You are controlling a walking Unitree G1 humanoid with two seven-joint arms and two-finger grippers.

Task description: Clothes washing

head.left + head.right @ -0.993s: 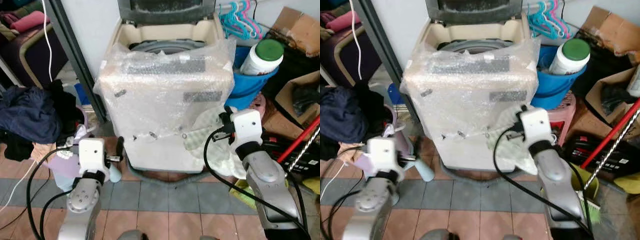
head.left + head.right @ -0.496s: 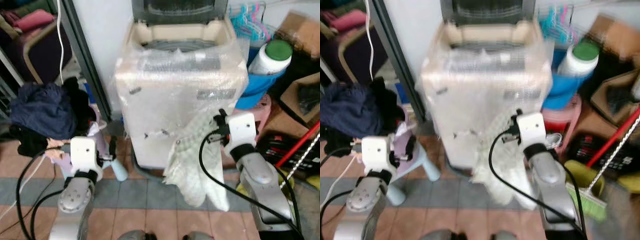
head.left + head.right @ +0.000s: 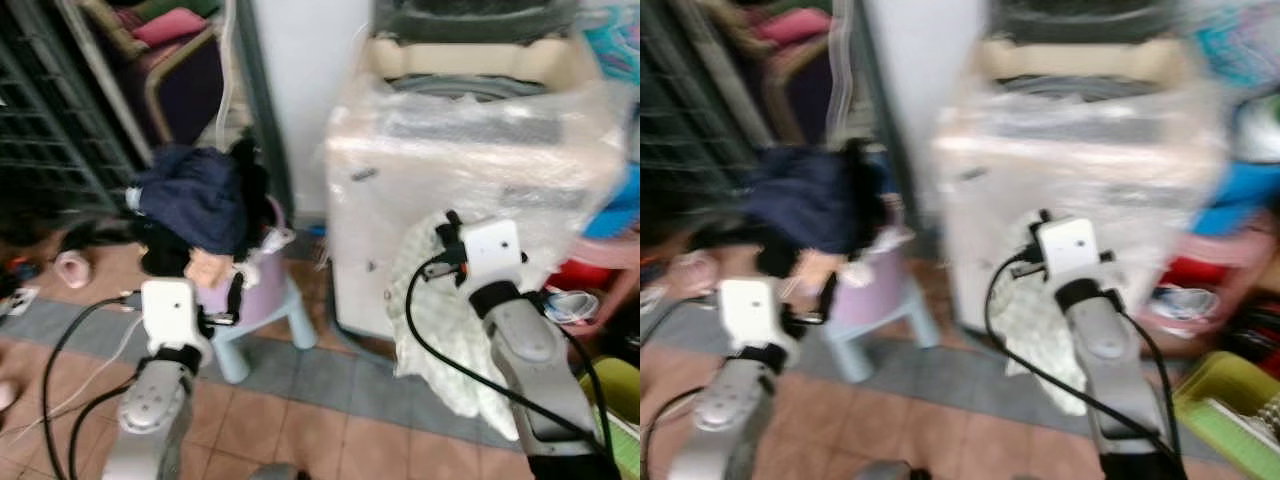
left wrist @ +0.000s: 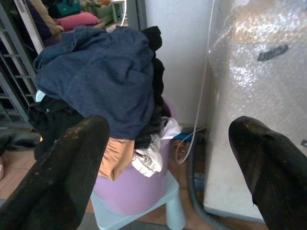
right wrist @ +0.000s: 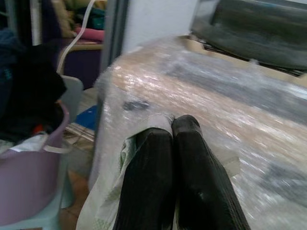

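Pale green checked cloth (image 3: 440, 330) hangs from the right end effector (image 5: 172, 125), whose two black fingers are clenched on its upper edge, draping down the front of the bubble-wrapped cream top-loading washing machine (image 3: 480, 170). The left end effector (image 4: 168, 158) is released, fingers wide apart, facing the heap of dark blue and black clothes (image 4: 100, 81) in the lilac plastic basket (image 4: 129, 191) on the pale blue stool (image 3: 245, 340). Judgement: lift the cloth clear above the machine's rim before releasing, so its trailing hem does not snag the wrap.
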